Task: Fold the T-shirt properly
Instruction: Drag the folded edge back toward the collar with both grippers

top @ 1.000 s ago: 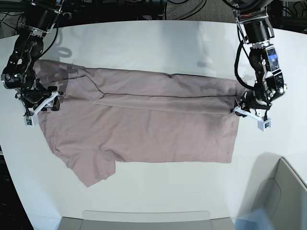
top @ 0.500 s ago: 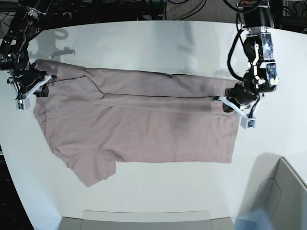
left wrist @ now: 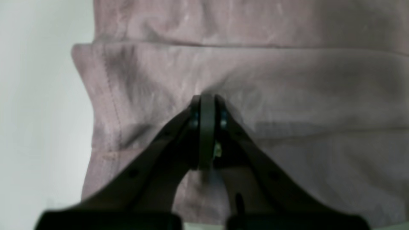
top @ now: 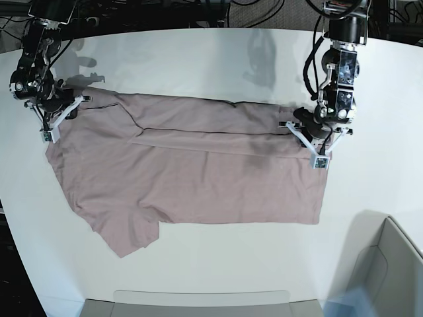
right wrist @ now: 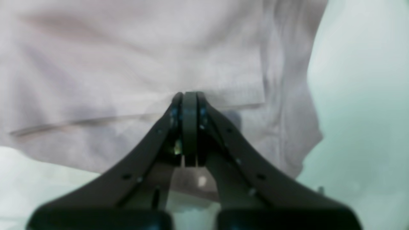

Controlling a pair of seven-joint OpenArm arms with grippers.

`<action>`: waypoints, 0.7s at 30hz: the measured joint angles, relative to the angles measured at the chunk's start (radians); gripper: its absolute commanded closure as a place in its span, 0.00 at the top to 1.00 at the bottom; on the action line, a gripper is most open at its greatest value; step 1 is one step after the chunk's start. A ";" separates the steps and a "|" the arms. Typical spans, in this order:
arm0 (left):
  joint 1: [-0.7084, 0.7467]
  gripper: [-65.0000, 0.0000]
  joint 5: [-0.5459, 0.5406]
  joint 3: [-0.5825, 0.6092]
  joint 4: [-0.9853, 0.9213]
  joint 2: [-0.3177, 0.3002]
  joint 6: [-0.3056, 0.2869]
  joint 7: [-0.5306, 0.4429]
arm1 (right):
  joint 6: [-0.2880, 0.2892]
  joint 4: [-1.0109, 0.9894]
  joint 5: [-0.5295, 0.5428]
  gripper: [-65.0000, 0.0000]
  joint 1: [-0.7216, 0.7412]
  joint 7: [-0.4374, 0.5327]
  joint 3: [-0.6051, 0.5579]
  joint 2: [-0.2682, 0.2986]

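The dusty pink T-shirt (top: 198, 178) lies spread on the white table (top: 198, 59), its far strip folded over toward the middle. At the right, hem end of that fold, my left gripper (top: 306, 137) is shut on the cloth. In the left wrist view its jaws (left wrist: 207, 102) meet on a puckered fold of the T-shirt (left wrist: 287, 80). My right gripper (top: 61, 116) is shut on the shirt's far left corner by the sleeve. The right wrist view shows its jaws (right wrist: 189, 99) pressed together against the T-shirt (right wrist: 127, 64).
A grey bin (top: 396, 264) stands at the front right corner. A grey tray edge (top: 198, 300) runs along the table's front. Dark cables and arm bases (top: 218, 10) crowd the far edge.
Both grippers went from open to shut. The left one moved inward onto the hem end of the fold. The right one moved toward the far side, up to the shirt's left corner.
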 measured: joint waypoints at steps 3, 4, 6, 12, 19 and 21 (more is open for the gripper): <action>0.069 0.00 -0.028 -0.045 0.012 -0.013 -0.019 -0.038 | 0.001 0.002 0.009 0.00 -0.021 0.019 0.000 0.001; 0.100 0.00 -0.039 -0.054 0.020 -0.018 -0.023 -0.054 | 0.001 0.003 0.011 0.00 -0.028 0.023 0.000 0.002; 0.166 0.00 -0.045 -0.084 0.057 -0.034 -0.027 -0.090 | 0.005 0.007 0.018 0.00 -0.048 0.032 -0.002 0.014; 0.306 0.00 -0.056 -0.142 0.106 -0.050 -0.032 -0.159 | 0.008 0.014 0.059 0.00 -0.113 0.053 -0.004 0.063; 0.425 0.00 -0.055 -0.146 0.165 -0.081 -0.028 -0.196 | 0.015 0.018 0.272 0.00 -0.255 0.073 0.001 0.150; 0.466 0.00 -0.043 -0.149 0.193 -0.082 -0.021 -0.195 | 0.016 0.021 0.298 0.00 -0.284 0.079 0.001 0.158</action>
